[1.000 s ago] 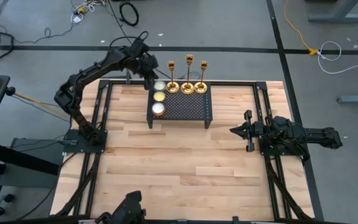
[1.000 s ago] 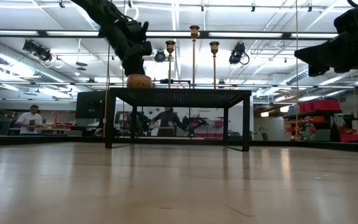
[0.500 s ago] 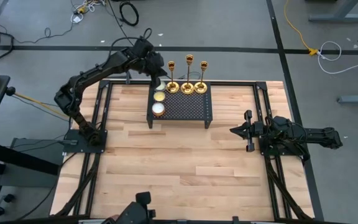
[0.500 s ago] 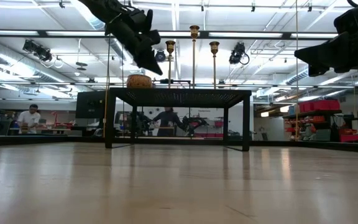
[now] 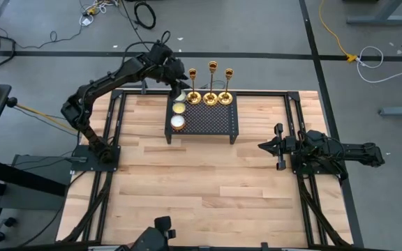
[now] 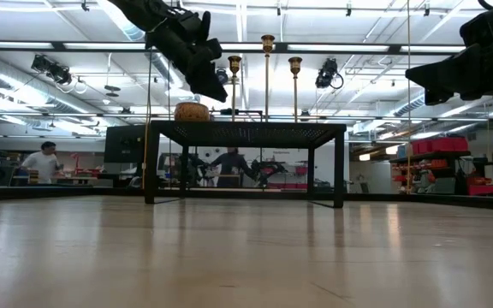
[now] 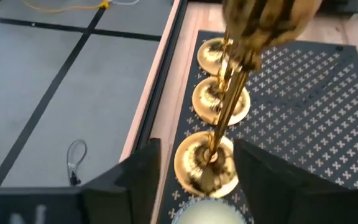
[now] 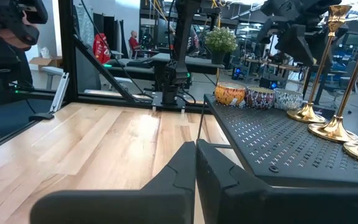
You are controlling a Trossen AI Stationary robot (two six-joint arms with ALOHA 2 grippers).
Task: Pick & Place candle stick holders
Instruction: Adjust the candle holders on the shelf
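Left hand [image 5: 179, 75] hovers, fingers parted, beside the leftmost candlestick [image 5: 193, 89] on the rack [image 5: 215, 122]; right hand [image 5: 273, 146] rests shut above the surface [image 5: 208, 181].

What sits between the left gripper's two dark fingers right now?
The thin gold stem of the nearest brass candlestick, standing on the black mesh rack; the left gripper straddles it with open fingers, seemingly not touching. The left wrist view shows this.

Nearest candlestick's cup [image 7: 263, 22] blurred; right claw [image 8: 196, 180] partly cut off.
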